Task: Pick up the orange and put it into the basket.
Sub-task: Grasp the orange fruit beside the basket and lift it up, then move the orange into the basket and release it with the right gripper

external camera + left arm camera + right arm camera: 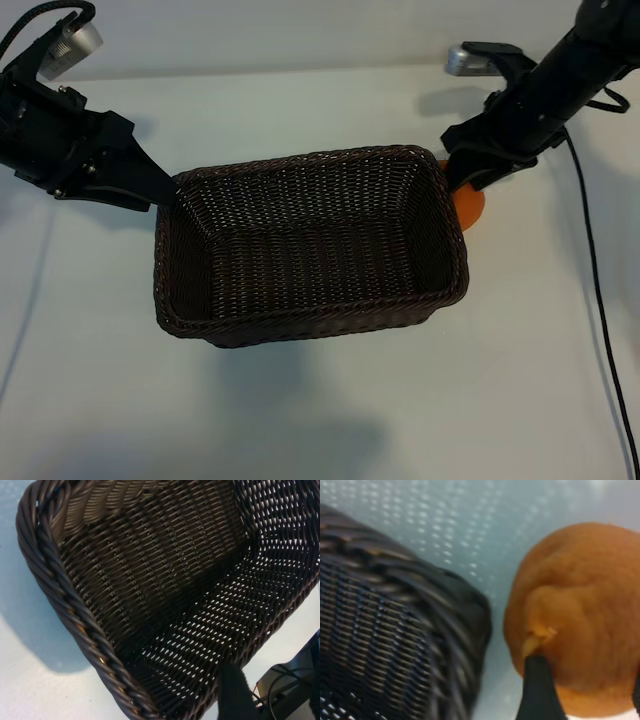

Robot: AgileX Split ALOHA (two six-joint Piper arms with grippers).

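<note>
Nearest the exterior camera lies a bare stretch of pale bench [330, 410], crossed by soft shadows in the lower half of the frame. Beyond it, at the frame's centre, sits the basket [300, 320], dark brown wicker with a braided rim and sloping sides; nothing shows inside it.

At the upper right, the right arm slants down from the frame's corner, and the right pincer [462, 178] reaches the orange [470, 208], which rests on the bench just outside the basket's right end, close against the rim near its far right corner. Only the lower part of the fruit shows below the black fingers in that view. From the right wrist camera the orange [580, 625] fills much of the picture with the basket wall [395, 630] beside it and a strip of bench between them; one dark fingertip [537, 690] lies against the fruit's skin and another sits at the picture's edge, so the pincer stands spread around the orange, which is not lifted.

At the upper left, the left pincer [165, 190] sits at the basket's far left corner, its fingers apart. Whether it grips the rim cannot be told. Its wrist camera looks into the basket [55, 575], with one dark fingertip [235, 695] visible.

A black cable [600, 300] runs down the right edge.
</note>
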